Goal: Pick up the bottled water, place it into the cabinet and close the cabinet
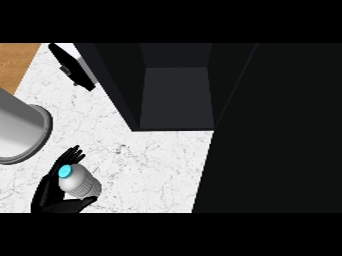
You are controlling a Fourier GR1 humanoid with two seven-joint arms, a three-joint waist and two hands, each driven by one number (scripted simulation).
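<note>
The left hand [52,197] is open around the water bottle [78,183], right near the open dark cabinet [175,95].

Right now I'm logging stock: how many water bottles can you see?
1. The bottled water stands on the white counter at lower left, inside the open left hand, whose fingers aren't closed on it yet. More may be hidden inside the dark cabinet.
</note>
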